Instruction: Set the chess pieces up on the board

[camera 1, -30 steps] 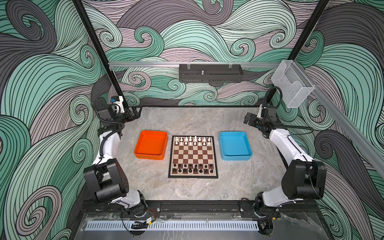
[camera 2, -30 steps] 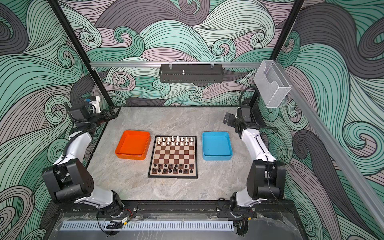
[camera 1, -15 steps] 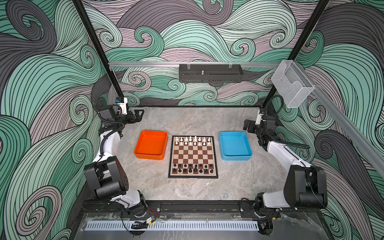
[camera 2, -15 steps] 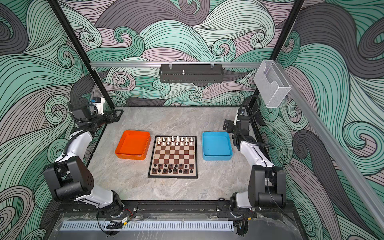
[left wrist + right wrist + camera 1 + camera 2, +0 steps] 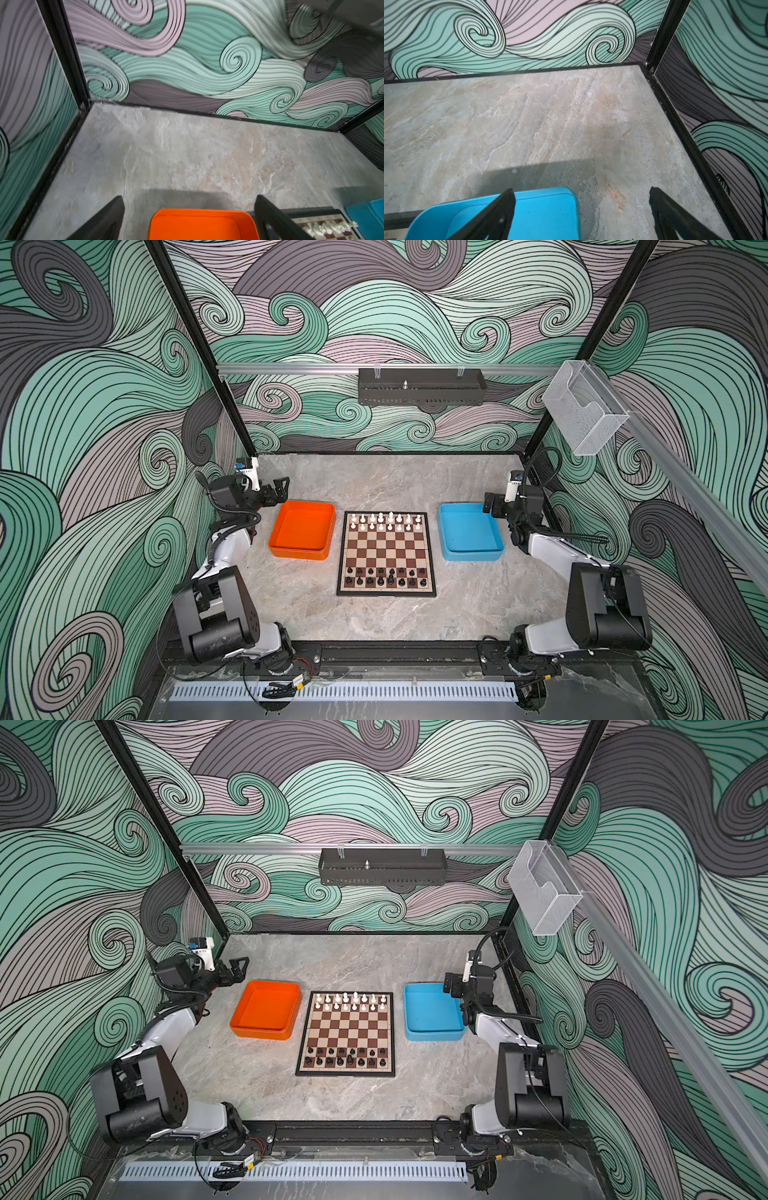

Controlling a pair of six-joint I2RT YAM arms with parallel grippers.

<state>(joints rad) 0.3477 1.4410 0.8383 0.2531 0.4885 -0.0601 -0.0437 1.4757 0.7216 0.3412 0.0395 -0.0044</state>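
While both arms sit drawn back to the sides of the grey marbled tabletop (image 5: 374, 485), I can see the square chessboard of dark brown and cream squares with a thin black frame (image 5: 386, 548) (image 5: 347, 1029) lying flat in the middle, between a shallow orange plastic tray (image 5: 302, 531) (image 5: 266, 1013) on its left and a shallow blue plastic tray (image 5: 469, 536) (image 5: 432, 1016) on its right. Each tray lies just beside the board and does not touch it. The small white plastic chess pieces (image 5: 384, 521) (image 5: 349, 1001) stand upright in two rows along the board's far edge. The small black plastic chess pieces (image 5: 386, 576) (image 5: 347, 1056) stand in two rows along its near edge, with the middle ranks between the two sets. I cannot tell the single pieces apart at this size. My left end effector (image 5: 279, 488) (image 5: 240, 965) (image 5: 189, 199) hovers by the far left corner of the orange tray, jaws spread wide. From its wrist camera the tray's far rim (image 5: 203, 212) shows between the two black fingers (image 5: 116, 209), with a corner of the board and a blur of white pieces off to one side. My right end effector (image 5: 490, 506) (image 5: 451, 984) (image 5: 582, 190) hangs over the far right corner of the blue tray, jaws likewise wide apart. In its wrist view one finger (image 5: 506, 199) crosses the tray's blue wall (image 5: 542, 214) and the other stands over bare tabletop.
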